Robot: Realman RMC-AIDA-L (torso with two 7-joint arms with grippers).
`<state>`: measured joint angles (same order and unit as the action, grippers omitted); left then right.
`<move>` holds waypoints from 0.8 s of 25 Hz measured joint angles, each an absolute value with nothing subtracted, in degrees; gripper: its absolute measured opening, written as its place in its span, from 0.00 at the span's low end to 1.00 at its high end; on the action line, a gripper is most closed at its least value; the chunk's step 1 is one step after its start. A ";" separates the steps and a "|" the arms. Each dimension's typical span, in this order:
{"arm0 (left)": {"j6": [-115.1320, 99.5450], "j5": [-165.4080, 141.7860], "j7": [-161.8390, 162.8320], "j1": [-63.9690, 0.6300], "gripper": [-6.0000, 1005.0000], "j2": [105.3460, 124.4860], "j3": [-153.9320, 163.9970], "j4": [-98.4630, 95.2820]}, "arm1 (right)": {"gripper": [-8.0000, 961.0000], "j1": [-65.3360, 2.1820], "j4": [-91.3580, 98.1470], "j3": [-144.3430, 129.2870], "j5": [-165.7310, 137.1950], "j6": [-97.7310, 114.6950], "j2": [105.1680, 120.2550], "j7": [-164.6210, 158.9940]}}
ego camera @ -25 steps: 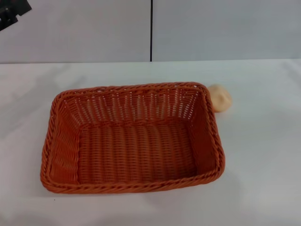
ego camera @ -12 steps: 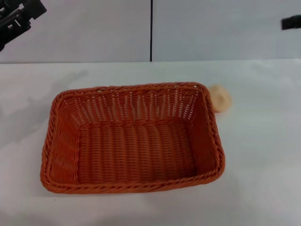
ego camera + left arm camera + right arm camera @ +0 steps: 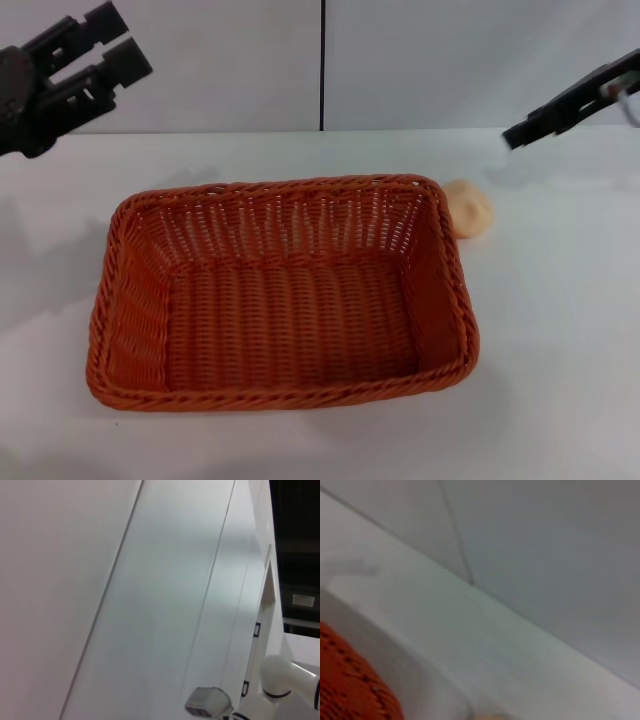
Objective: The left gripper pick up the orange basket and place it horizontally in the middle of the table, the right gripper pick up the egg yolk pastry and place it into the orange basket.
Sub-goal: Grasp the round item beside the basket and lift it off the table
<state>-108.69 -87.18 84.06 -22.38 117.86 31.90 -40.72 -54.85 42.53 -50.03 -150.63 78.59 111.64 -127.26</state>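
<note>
The left gripper [image 3: 118, 45] hangs high over the far left of the table [image 3: 560, 330], its two black fingers parted with a gap between them and nothing in them. It is well apart from the basket [image 3: 280, 295], above and beyond the basket's far left corner. The left wrist view shows only wall panels and part of a white arm, nothing of the task.

The basket lies flat and upright on the table, long side running left to right, roughly central though a little to the left. It is empty. Whether this counts as its final place cannot be told for sure; it already looks horizontal and near the middle, so the basket step seems either done or in need of only a small shift.

The pastry [image 3: 470, 208] sits on the table just outside the basket's far right corner, touching or almost touching the rim. It is untouched.

The right gripper [image 3: 518, 135] is raised at the far right, pointing toward the pastry and near it but clear of it. Whether its fingers are parted cannot be told. Its wrist view catches a corner of the basket and bare table.

Left to do, by this reading: grasp the pastry, lift it over the rim, drop it inside
</note>
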 joint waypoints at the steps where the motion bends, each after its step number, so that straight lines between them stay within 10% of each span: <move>1: -108.69 -87.18 84.06 -22.38 0.78 117.86 31.90 -40.72 | 0.42 -54.85 42.53 -50.03 -150.62 78.59 111.64 -127.26; 10: -108.02 -87.46 83.28 -23.54 0.78 117.86 34.02 -38.80 | 0.41 -54.95 41.11 -53.50 -150.73 75.63 115.78 -127.25; 20: -107.00 -87.63 83.23 -24.25 0.78 117.86 34.47 -38.42 | 0.40 -57.01 34.42 -55.90 -150.86 71.02 116.89 -127.27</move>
